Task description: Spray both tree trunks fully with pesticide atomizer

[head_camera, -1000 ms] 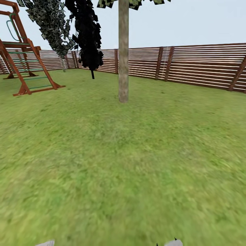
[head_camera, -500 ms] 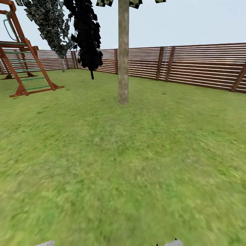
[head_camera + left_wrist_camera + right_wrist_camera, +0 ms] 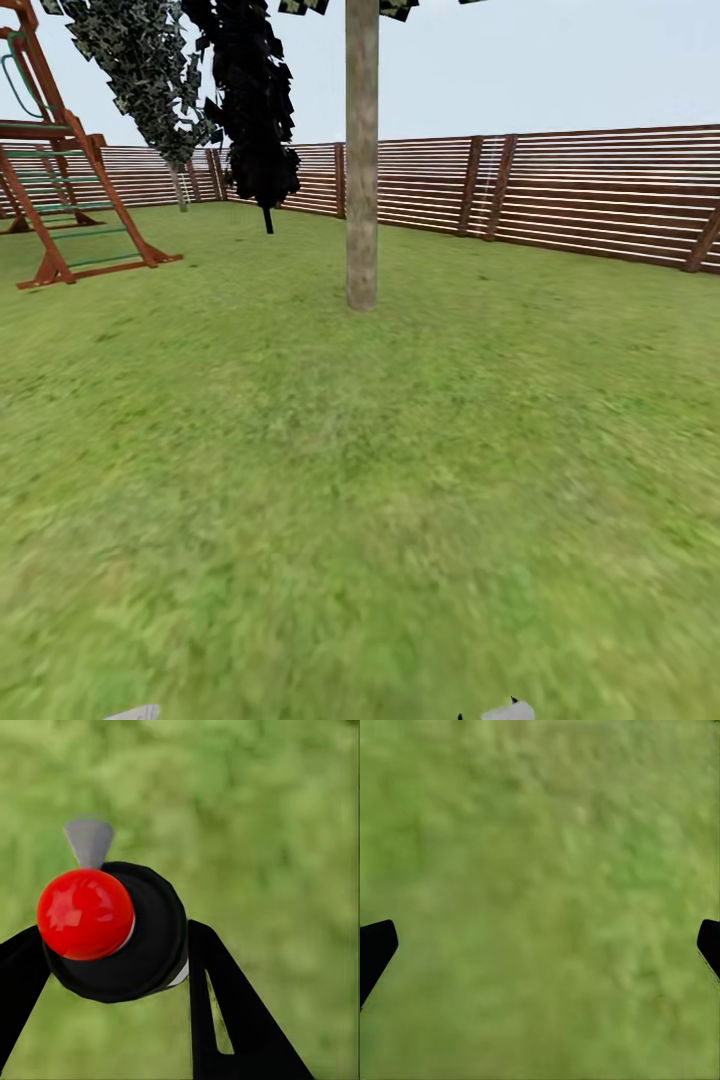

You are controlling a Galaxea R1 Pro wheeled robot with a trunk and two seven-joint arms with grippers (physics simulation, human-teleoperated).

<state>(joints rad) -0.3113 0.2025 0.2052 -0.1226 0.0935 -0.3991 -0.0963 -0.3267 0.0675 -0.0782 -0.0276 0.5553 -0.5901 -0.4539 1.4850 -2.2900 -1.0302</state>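
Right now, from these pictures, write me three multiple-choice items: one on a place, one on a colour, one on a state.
1. Where does the pale mottled tree trunk stand?
A. On the green lawn, ahead of the robot
B. Behind the brown slatted wooden fence
C. On the red-brown climbing frame

2. What colour is the round top of the small dark pesticide atomizer?
A. Yellow
B. Red
C. Blue

3. How do the jaws of the right gripper stand?
A. Shut on the atomizer
B. Shut on a leaf
C. Open, with nothing between them

Answers:
1 A: in the head view the trunk rises from grass, in front of the fence.
2 B: the left wrist view shows a red ball, with the left gripper clamped around the dark body.
3 C: the right wrist view shows the fingertips far apart over bare grass.
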